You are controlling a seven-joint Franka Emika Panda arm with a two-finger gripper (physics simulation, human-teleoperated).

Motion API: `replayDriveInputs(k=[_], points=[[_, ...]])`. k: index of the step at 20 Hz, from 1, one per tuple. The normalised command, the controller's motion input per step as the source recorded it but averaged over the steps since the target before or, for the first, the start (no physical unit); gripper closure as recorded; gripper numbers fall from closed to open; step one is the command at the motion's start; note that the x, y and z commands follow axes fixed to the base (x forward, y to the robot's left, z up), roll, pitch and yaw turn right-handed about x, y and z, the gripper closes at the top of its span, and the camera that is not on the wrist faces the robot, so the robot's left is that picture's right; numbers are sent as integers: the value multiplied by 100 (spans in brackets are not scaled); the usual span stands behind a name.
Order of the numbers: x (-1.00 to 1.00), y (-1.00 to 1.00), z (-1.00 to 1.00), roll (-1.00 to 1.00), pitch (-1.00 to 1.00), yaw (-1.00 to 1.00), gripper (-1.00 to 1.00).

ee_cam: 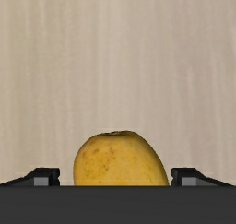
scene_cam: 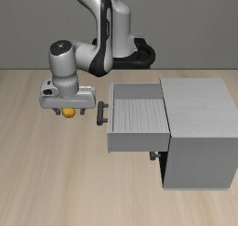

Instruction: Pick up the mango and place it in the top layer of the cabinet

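Exterior view: the gripper (scene_cam: 66,105) sat low over the mango (scene_cam: 68,112), which lay on the worktop (scene_cam: 37,174) near the handle (scene_cam: 100,113) of the top drawer (scene_cam: 139,113). That drawer stood pulled out of the cabinet (scene_cam: 200,127), open and ready to take the fruit. In the wrist view the mango (ee_cam: 120,160) sat between the spread fingertips (ee_cam: 41,177) with a gap on at least one side, so the gripper (ee_cam: 115,177) looked released, not clamped (close on the other side, contact unclear). Progress judged: approach done, drawer open; squeeze, lift, carry over the drawer and drop all left.
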Motion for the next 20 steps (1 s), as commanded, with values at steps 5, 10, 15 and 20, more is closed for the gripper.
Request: replayDriveInputs(k=[5, 10, 15, 20], points=[[0, 0, 0, 0, 0, 0, 100], [0, 0, 80, 0, 0, 0, 100], [0, 0, 100, 0, 0, 0, 100], [0, 0, 100, 0, 0, 0, 100]])
